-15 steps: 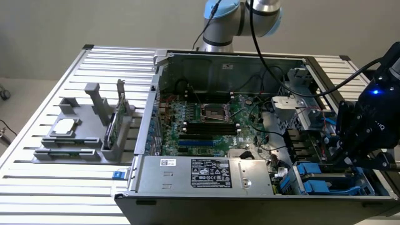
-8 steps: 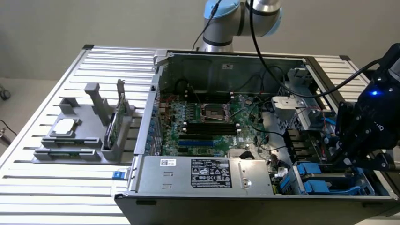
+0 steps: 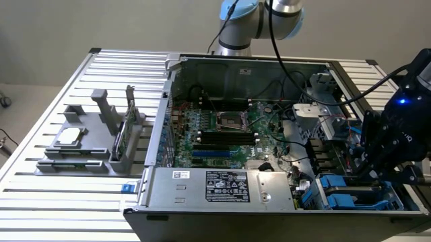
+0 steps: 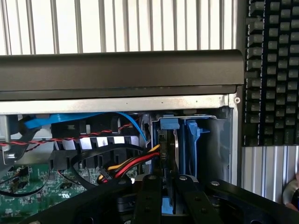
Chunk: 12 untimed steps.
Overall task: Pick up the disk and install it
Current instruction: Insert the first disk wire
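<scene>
Gripper (image 4: 164, 186) nearly closed, clamped on the disk (image 4: 169, 154).
Disk stands on edge in the blue drive bay (image 3: 350, 194), at the computer case (image 3: 269, 217) corner on the exterior view's right.

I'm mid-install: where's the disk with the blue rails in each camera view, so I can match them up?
Exterior view: the disk sits in the drive bay at the case's front corner, on the exterior view's right, below the claw.
Wrist view: the disk stands edge-on between the claw's fingers.
Shared landmark: the blue carrier rails.
</scene>
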{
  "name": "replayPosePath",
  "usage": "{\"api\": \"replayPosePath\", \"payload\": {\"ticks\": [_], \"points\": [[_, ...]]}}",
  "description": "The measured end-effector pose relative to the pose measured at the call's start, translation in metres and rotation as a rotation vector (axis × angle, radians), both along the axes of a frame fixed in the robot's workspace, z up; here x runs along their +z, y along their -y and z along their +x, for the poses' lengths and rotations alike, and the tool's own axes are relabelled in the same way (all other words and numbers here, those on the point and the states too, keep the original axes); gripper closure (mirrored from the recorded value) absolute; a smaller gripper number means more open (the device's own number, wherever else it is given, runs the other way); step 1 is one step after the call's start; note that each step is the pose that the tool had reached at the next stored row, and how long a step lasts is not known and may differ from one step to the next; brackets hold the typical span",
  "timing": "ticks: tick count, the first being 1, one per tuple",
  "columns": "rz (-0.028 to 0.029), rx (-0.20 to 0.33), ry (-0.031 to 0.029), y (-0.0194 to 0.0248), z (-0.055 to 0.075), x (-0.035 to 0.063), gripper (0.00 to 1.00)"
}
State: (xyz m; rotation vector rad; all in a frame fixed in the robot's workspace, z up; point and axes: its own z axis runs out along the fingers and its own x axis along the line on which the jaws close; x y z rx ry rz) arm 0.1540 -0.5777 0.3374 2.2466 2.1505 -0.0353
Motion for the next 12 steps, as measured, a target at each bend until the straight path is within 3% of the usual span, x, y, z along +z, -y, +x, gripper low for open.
{"api": "replayPosePath", "payload": {"ticks": [12], "points": [[0.0001,0.000,-0.0003,0.0000,0.0037,-0.0006,0.84]]}}
